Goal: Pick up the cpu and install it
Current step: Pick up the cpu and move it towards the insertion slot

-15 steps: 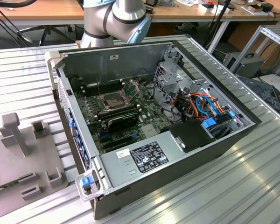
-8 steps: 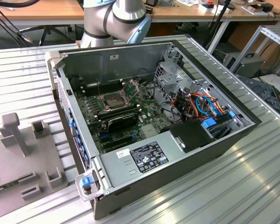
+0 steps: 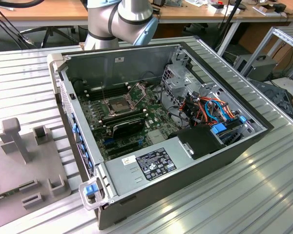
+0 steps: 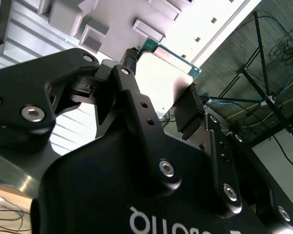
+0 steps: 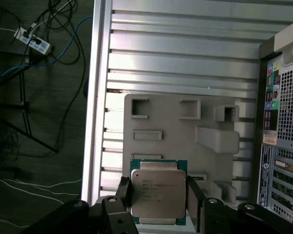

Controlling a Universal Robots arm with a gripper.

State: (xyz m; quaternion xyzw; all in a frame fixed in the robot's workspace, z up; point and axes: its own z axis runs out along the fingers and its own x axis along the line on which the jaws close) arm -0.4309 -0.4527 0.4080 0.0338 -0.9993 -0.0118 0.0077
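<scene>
In the first wrist view the black fingers (image 5: 194, 200) are closed narrow on two opposite edges of the cpu (image 5: 158, 192), a small flat square chip with a dull silver-grey metal top and green rim. It seems lifted clear of the pale grey moulded plastic tray (image 5: 171, 122) on the ribbed aluminium tabletop (image 5: 185, 58). I judge the pick-up made and the install not yet done; it calls for a level chip, squared to the socket. The exterior view adds the open dark computer case (image 3: 151, 207) and, on its green motherboard (image 3: 154, 124), the dark square socket (image 3: 118, 106), apparently empty.
</scene>
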